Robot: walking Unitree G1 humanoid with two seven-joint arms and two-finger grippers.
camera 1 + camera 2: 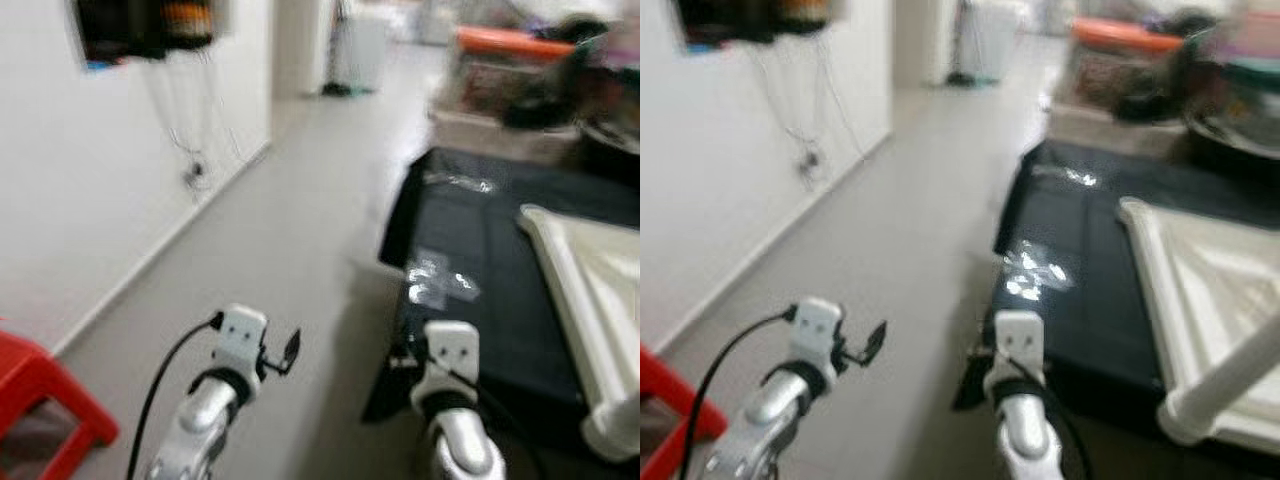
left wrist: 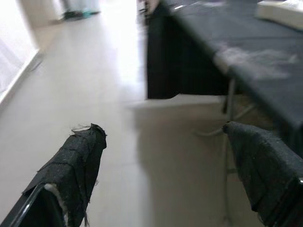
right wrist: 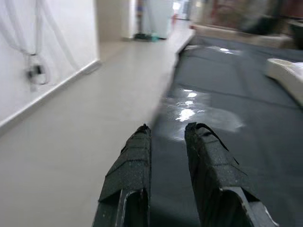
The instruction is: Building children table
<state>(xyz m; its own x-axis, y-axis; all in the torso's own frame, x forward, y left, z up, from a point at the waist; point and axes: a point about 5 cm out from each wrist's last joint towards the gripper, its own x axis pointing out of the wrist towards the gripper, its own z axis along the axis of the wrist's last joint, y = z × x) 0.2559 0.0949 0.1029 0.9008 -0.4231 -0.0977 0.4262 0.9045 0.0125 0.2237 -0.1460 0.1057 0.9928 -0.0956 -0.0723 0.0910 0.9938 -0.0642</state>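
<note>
- Blurry head views: grey floor (image 1: 290, 230) runs ahead, white wall (image 1: 90, 170) on robot's left, red stool (image 1: 45, 395) at lower left corner.
- Black-covered table (image 1: 480, 300) on robot's right; white children table top (image 1: 595, 300) lies on it, flipped, with one white leg (image 1: 1220, 385) sticking out at its near corner. Clear tape is stuck on the black cover near the edge.
- Both silver arms are raised forward. Left gripper (image 1: 290, 348) is over the floor; right gripper (image 1: 980, 355) is at the near corner of the black table. Finger gap of either can't be judged from the head views.
- Left wrist view: two black fingers (image 2: 78, 165) spread wide, nothing between them, floor below, black table edge beyond.
- Right wrist view: right fingers (image 3: 128, 175) nearly together, narrow gap, holding nothing, hovering by the black cover's edge; the white table top (image 3: 286, 71) lies well apart from them.
</note>
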